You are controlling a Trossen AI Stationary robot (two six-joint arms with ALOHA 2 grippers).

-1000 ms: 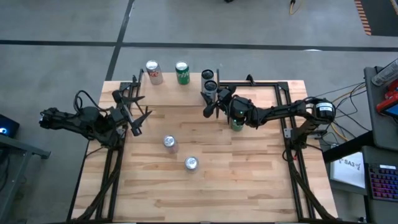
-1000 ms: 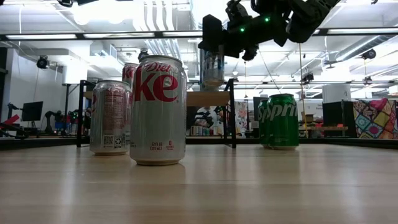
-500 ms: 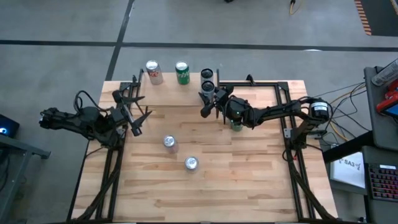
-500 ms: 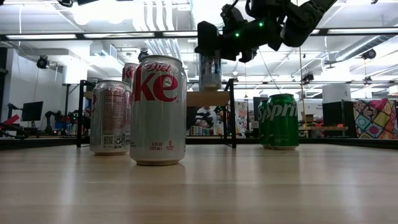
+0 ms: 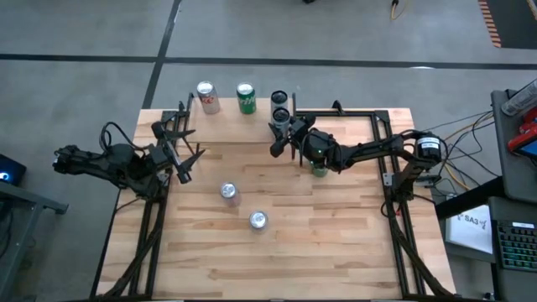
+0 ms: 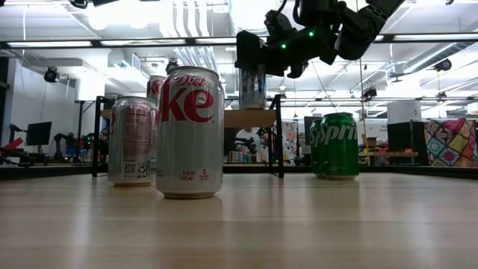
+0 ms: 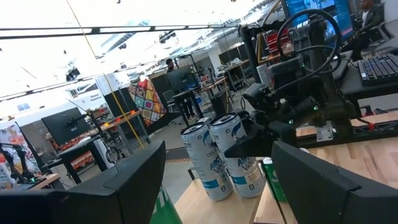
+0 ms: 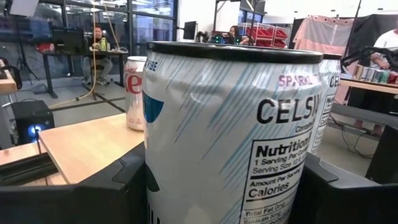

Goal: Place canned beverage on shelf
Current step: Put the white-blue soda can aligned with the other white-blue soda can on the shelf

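The white can fills the middle of the right wrist view, seated between the right gripper's (image 8: 217, 186) two dark fingers (image 8: 74, 196), which clasp its sides; a second white can (image 8: 328, 102) stands just behind it and a red-lettered can (image 8: 135, 92) farther off on the shelf (image 8: 81, 146). In the low view the held can (image 6: 252, 88) sits at the shelf's (image 6: 250, 118) right end, its base at or barely above the plank; I cannot tell whether it touches. The main risk, as I judge it, is release with the base not flat on the wood, so the can tips off the near edge; another is a nudge into the neighbouring white can, close enough to be knocked. A sideways drag as the fingers part could topple either. In the high view the right gripper (image 5: 288, 136) reaches the shelf's right end, beside the other white can; the left gripper (image 5: 186, 149) waits well apart, jaws wide and empty.
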